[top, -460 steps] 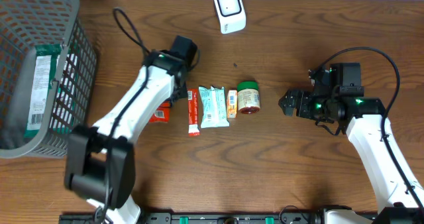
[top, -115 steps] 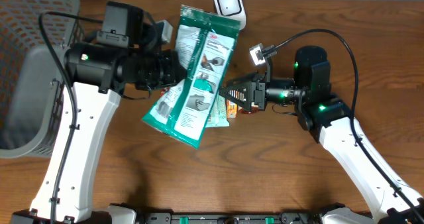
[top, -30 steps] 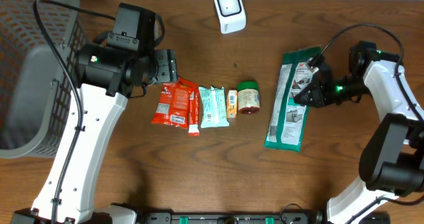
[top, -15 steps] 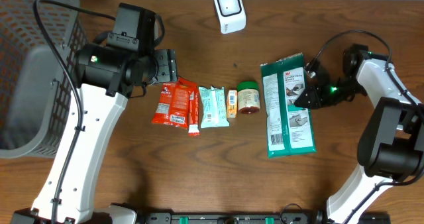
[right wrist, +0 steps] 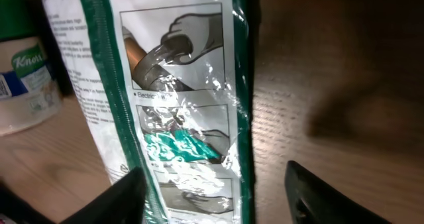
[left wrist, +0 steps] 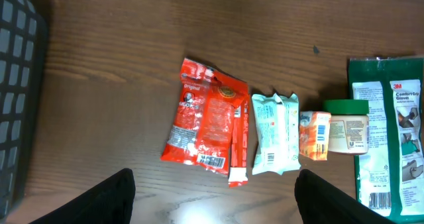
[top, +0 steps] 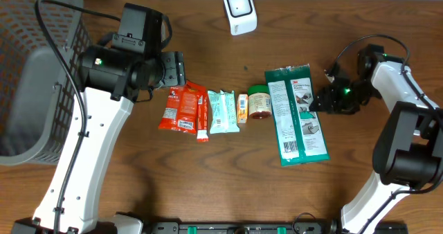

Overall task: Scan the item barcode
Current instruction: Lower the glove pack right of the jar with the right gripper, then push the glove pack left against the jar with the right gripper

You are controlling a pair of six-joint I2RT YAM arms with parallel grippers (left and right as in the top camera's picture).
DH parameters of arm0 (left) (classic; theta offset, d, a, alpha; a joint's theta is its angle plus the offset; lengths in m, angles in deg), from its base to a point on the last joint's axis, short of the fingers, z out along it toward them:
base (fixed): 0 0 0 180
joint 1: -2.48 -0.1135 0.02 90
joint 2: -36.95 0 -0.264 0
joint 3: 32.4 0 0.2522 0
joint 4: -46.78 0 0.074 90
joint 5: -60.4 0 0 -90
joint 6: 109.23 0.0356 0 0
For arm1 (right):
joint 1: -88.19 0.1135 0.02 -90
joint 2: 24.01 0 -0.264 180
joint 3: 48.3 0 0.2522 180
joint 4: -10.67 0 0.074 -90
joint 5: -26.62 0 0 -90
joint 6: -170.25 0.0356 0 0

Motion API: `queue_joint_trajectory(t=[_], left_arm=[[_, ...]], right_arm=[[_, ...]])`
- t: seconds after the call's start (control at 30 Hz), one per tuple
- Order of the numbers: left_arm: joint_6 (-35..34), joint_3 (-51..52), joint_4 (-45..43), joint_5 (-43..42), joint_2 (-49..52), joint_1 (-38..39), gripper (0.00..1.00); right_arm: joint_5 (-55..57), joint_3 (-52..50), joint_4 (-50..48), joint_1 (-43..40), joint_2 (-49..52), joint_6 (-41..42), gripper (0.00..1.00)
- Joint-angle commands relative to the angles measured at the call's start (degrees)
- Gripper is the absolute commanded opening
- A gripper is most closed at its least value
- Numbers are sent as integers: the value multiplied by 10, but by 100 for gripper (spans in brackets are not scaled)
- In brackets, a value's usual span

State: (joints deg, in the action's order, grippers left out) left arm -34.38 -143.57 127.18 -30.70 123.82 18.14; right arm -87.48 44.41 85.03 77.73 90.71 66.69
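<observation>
On the green pack [left wrist: 387, 138], the white label carries the "3M" logo at its top, with "Comfort Grip" beneath; smaller print not legible. The jar [right wrist: 23, 85] label reads "Knorr". The red packet [left wrist: 202, 124] shows "Original" near its upper end and a barcode at its lower end, digits unreadable

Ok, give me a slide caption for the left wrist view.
Left gripper open above a row: red packets, white pouch, orange sachet, jar, green package.
</observation>
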Motion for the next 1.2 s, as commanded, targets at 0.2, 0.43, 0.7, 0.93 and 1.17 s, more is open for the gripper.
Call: queue_joint_trajectory(t=[0.2, 0.43, 0.7, 0.93, 1.17], left_arm=[[5, 0, 3, 7, 0, 1, 78], [5, 0, 11, 8, 0, 1, 78], [5, 0, 10, 7, 0, 1, 77], [5, 0, 11, 7, 0, 1, 77], [5, 0, 12, 7, 0, 1, 77]], right_arm=[[12, -35, -14, 42, 1, 57, 76], [12, -100, -88, 58, 1, 125, 75], [18, -116, -138, 84, 0, 166, 63], [82, -116, -181, 110, 0, 231, 58], [108, -77, -160, 113, -30, 231, 64]])
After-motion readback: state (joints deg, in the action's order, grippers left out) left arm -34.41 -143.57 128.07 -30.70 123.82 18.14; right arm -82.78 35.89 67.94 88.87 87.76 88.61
